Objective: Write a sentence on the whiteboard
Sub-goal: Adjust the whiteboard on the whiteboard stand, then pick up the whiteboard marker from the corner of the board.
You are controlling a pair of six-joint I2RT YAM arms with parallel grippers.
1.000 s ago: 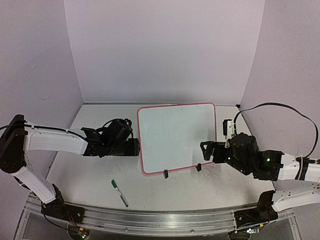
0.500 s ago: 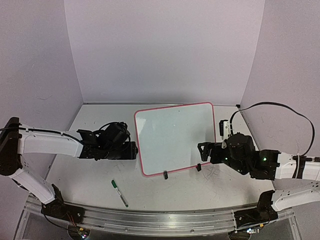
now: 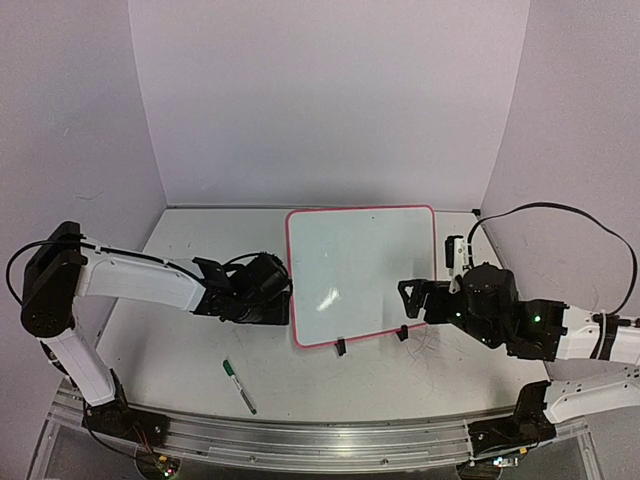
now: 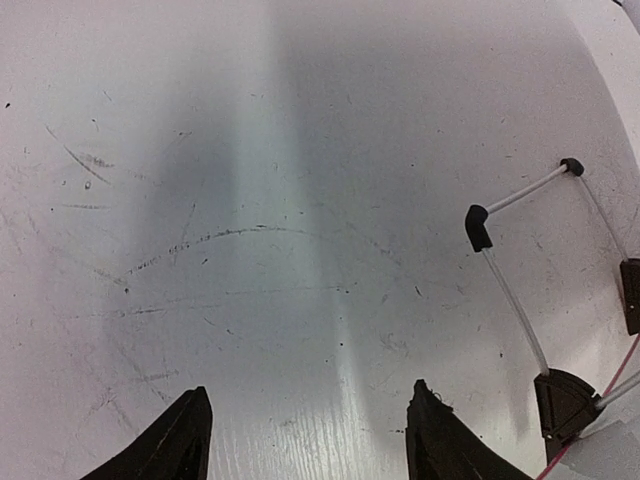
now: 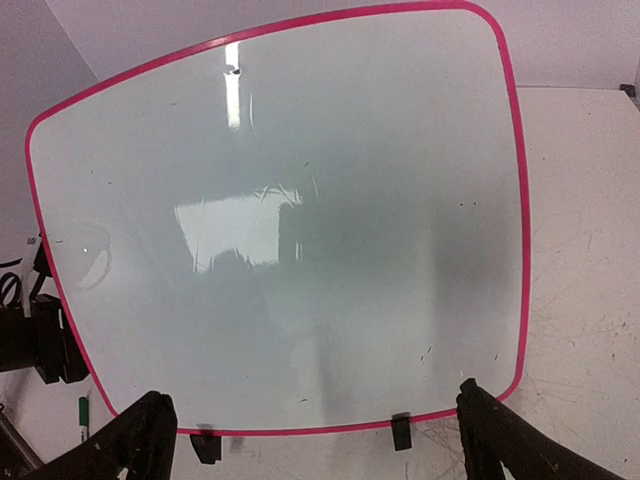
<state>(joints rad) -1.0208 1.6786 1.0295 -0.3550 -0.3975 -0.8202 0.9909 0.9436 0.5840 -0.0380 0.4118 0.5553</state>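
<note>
Pale lilac walls [image 3: 330, 100] close the space at the back and on both sides, and they meet a white table [image 3: 180, 350] whose surface has many fine scratches and dark specks. A metal rail [image 3: 330, 440] runs along the near edge and carries the bases of both arms. The whiteboard [image 3: 362, 275] stands on its two small black feet near the middle of the table, leaning back, with a pink-red frame. Its white face [image 5: 280, 220] shows only glare from the light and a few tiny dots. The left arm lies low and reaches to the right, so the left gripper [image 3: 280, 302] is just beside the lower left edge of the board. In the left wrist view its fingers are apart, and only bare table lies between them [image 4: 310, 440]. The right arm is bent and reaches to the left, with a black cable [image 3: 560, 212] looping above it. The right gripper [image 3: 405, 308] is in front of the board's lower right corner, spread fully wide and holding nothing [image 5: 320, 440]. A thin pen with green on it [image 3: 238, 386] lies on the table near the rail, well apart from both grippers.
</note>
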